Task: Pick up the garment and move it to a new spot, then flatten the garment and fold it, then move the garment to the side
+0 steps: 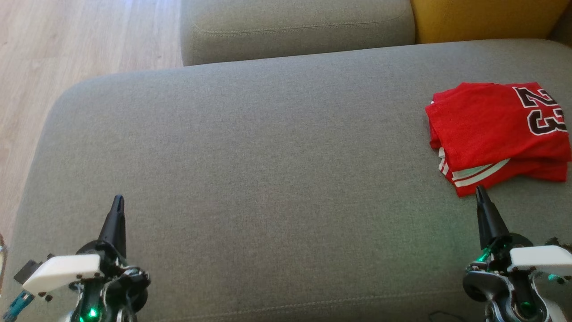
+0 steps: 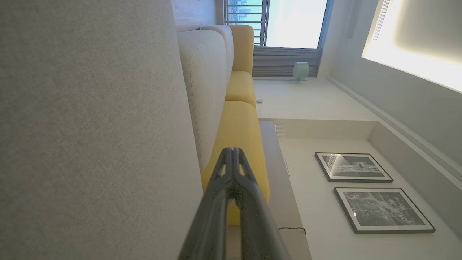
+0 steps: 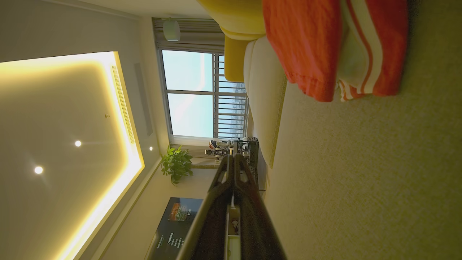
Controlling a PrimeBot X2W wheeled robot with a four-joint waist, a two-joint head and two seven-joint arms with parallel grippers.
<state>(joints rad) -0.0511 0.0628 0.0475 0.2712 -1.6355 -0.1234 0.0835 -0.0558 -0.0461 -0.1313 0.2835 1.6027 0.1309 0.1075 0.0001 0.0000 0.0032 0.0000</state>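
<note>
The garment [image 1: 496,134] is a red jersey with white stripes and a black "23", folded into a thick stack at the far right of the grey sofa seat [image 1: 268,179]. In the right wrist view the garment [image 3: 325,47] fills the upper right. My right gripper [image 1: 480,191] is shut and empty, its tip just short of the stack's near edge; its shut tips [image 3: 232,159] point past the cloth. My left gripper [image 1: 118,200] is shut and empty over the seat's near left, far from the jersey. In the left wrist view my left gripper [image 2: 232,151] has its tips pressed together.
A second grey cushion [image 1: 295,27] and a yellow cushion [image 1: 482,18] lie behind the seat. Wooden floor [image 1: 67,53] runs along the left. The wrist views show a window, framed pictures [image 2: 353,168] and a plant [image 3: 177,162].
</note>
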